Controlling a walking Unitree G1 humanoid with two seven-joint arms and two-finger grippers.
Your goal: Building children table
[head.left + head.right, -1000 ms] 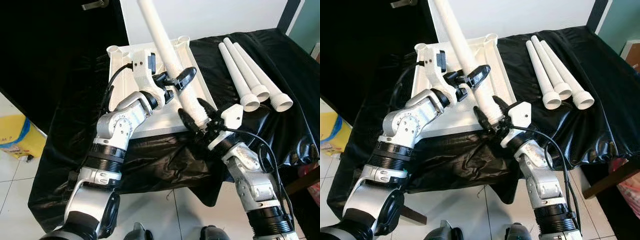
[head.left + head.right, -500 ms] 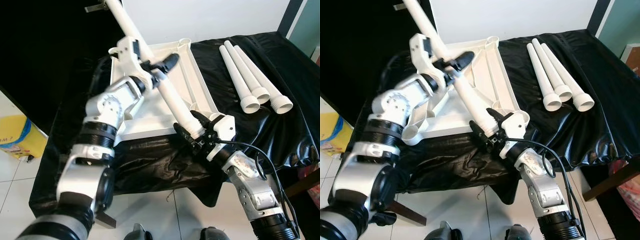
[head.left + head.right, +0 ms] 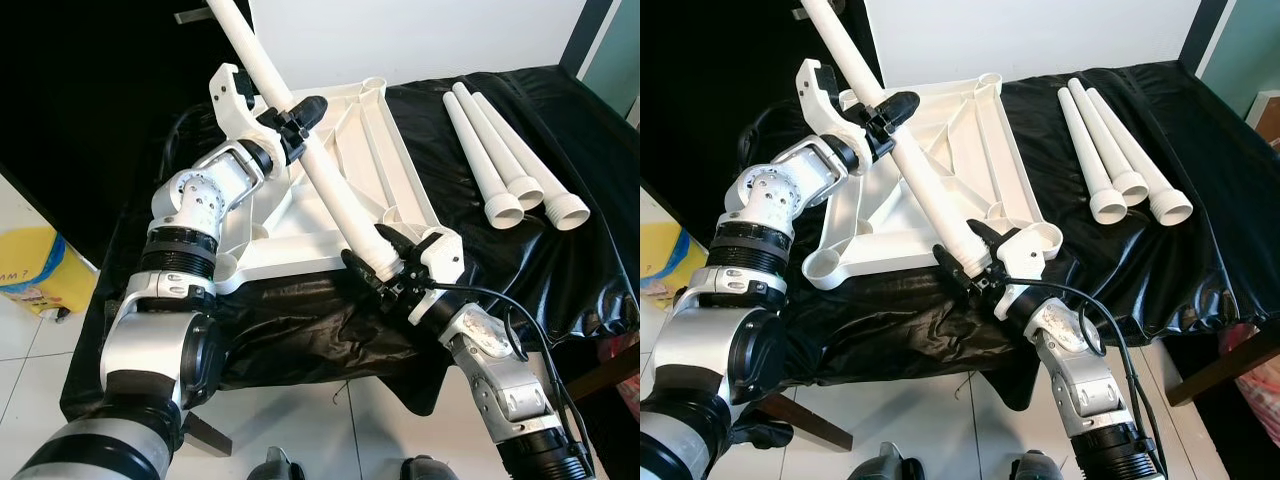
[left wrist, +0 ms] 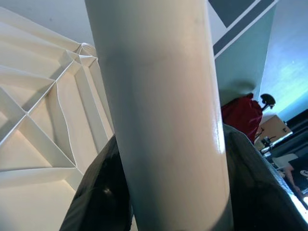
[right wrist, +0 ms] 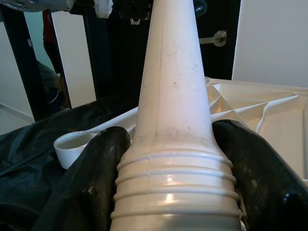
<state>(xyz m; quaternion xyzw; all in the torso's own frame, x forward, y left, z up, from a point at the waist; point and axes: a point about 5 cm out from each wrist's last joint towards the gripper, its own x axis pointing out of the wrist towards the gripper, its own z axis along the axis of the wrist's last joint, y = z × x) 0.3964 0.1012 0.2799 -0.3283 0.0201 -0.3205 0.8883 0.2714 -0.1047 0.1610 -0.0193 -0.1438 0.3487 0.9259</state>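
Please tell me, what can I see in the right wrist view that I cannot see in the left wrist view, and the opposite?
Right wrist view: the ridged, threaded end of the white leg between the right gripper fingers, and a dark door with a handle.
Left wrist view: the smooth middle of the leg between the left gripper fingers, a red object, a teal wall.
Both: the same leg, held, and the ribbed underside of the white tabletop.

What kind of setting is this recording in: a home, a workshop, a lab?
Probably a room in a home, used as an assembly spot. There is a tiled floor, a dark door with a lever handle, and a black-draped table holding the white tabletop and three loose legs.
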